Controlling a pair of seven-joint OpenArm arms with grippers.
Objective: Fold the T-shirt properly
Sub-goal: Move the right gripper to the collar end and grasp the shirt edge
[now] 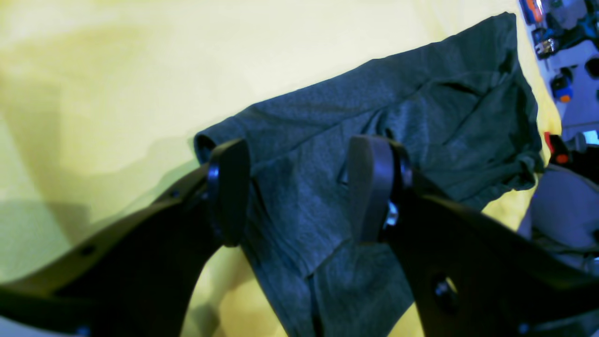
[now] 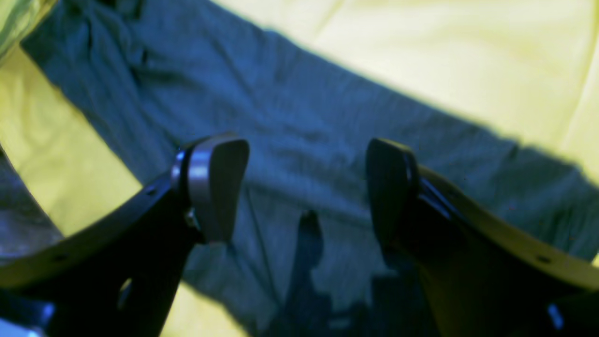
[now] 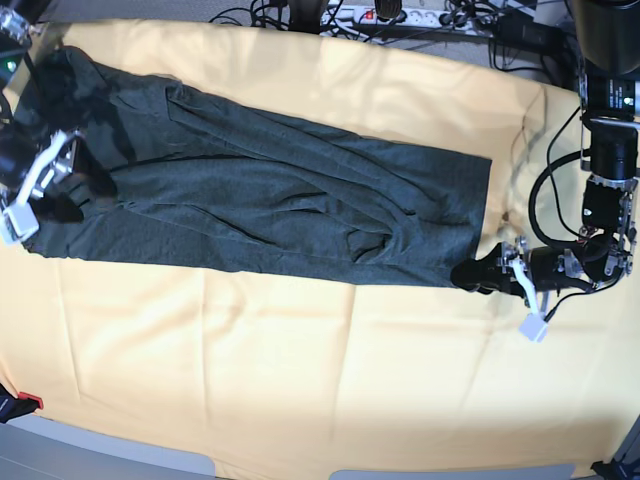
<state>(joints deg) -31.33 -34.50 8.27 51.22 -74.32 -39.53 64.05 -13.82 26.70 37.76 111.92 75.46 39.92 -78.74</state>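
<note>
The T-shirt (image 3: 270, 200) is dark charcoal-green and lies in a long band across the yellow-orange cloth (image 3: 300, 360), from the far left to the right. My left gripper (image 3: 478, 273) is at the shirt's lower right corner. In the left wrist view it (image 1: 302, 187) is open, with the shirt (image 1: 421, 107) lying between and beyond the fingers. My right gripper (image 3: 72, 190) is at the shirt's left end. In the right wrist view it (image 2: 304, 192) is open well above the shirt (image 2: 304, 121). Neither gripper holds fabric.
A power strip and cables (image 3: 400, 14) run along the back edge. A small red object (image 3: 27, 402) sits at the front left corner. The grey table edge (image 3: 120, 450) shows at the front. Tools on a wall board (image 1: 561, 51) show in the left wrist view.
</note>
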